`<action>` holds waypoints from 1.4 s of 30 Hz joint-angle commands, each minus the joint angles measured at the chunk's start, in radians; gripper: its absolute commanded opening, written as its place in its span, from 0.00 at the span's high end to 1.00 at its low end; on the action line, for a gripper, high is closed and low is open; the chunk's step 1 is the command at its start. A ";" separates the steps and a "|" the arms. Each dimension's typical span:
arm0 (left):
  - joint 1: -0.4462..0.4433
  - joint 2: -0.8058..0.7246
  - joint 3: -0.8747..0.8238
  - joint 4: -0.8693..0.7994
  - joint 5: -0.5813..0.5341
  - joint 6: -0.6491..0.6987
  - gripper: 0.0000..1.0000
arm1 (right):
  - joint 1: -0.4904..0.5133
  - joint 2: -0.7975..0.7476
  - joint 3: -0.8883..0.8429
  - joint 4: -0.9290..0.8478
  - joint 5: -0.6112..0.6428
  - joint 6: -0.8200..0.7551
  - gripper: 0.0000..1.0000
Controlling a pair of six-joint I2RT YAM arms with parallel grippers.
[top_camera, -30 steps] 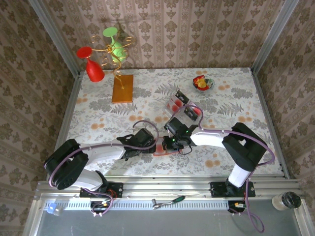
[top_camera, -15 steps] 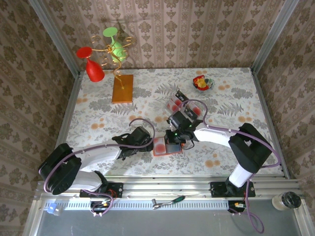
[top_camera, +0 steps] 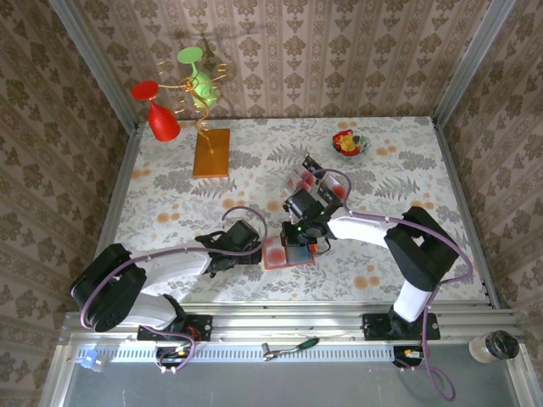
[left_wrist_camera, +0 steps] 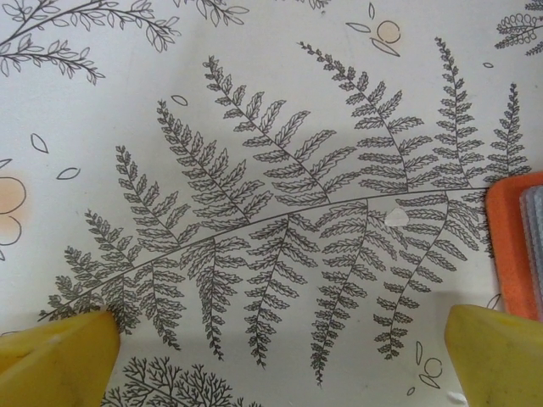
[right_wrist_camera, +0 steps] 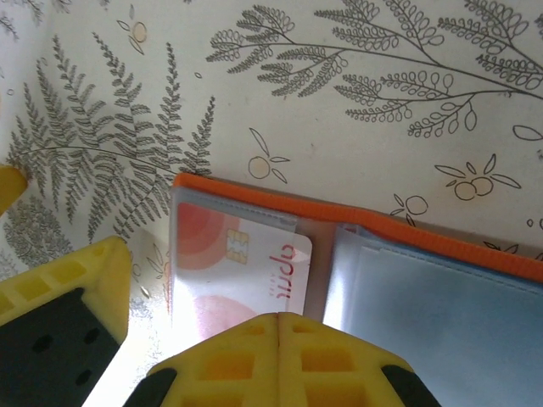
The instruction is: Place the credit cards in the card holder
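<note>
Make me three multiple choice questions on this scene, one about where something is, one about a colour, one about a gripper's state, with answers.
1. Where is the card with the chip? A inside the open card holder; B on the wooden board; C in the bowl.
2. What colour is the card holder's rim? A green; B orange; C black.
3. The left gripper is: A shut on a card; B shut on the holder; C open, holding nothing.
Answers: 1 A, it lies within the holder's orange border. 2 B, orange edging frames it. 3 C, its fingers stand wide apart over bare cloth.
</note>
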 commanded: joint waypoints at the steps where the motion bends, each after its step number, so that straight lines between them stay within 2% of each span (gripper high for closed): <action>1: 0.006 0.017 -0.005 -0.002 0.001 0.006 0.00 | 0.001 0.021 0.032 -0.024 0.013 -0.019 0.99; 16: 0.006 0.037 0.006 0.015 0.010 0.017 0.00 | 0.007 0.069 0.041 0.004 -0.013 -0.002 0.99; 28: 0.005 0.037 0.010 0.019 0.016 0.018 0.00 | 0.007 -0.028 0.069 -0.047 -0.008 -0.006 0.98; 33: 0.006 0.034 0.012 0.018 0.016 0.018 0.00 | -0.003 -0.086 0.058 -0.092 0.033 -0.027 0.90; 42: 0.002 0.010 0.024 0.007 0.015 0.019 0.00 | -0.043 -0.228 -0.050 -0.188 0.182 -0.092 0.58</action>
